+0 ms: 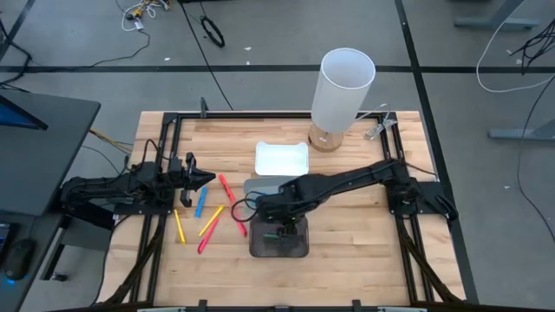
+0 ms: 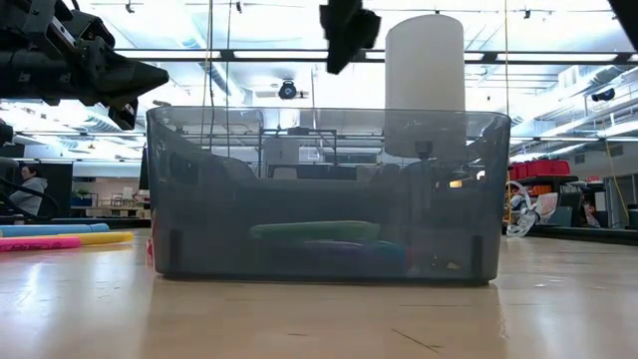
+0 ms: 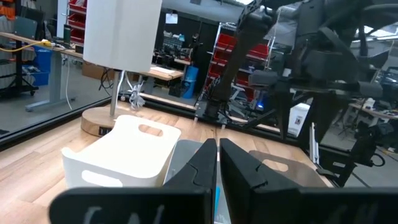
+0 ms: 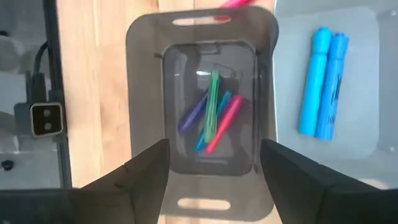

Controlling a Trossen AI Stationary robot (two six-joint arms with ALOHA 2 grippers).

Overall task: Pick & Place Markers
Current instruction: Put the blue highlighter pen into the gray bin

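Right gripper (image 4: 214, 165) hangs over the dark bin (image 1: 279, 247), jaws spread wide and empty, wrist camera looking straight down into it. Inside the bin: a green marker (image 4: 212, 112), a purple one (image 4: 191, 115), a pink one (image 4: 224, 123) and a blue one partly hidden under them, all lying in a loose pile on the floor of the bin. Just beside the bin, a grey tray (image 4: 367, 74) holds two blue markers (image 4: 323, 81) side by side. A white tray (image 1: 282, 158) sits beyond that, near the base of a tall white cylinder (image 1: 344, 89) (a lamp, by the look of it). Left gripper (image 1: 205, 179) waits at the left of the table, fingers pinched shut on nothing, well apart from the bin. Loose markers (image 1: 211, 221) lie on the wood between the two arms: yellow, red, pink and a blue one, several close together or crossing. Judgement: a drop looks just done, and more picks remain. Risks from here: the crowded, crossing sticks could make the jaws catch two at once or flick a neighbour away; thin round barrels may roll or twist out of a shallow pinch; the right arm swinging left comes near the parked left arm, so paths could clash.
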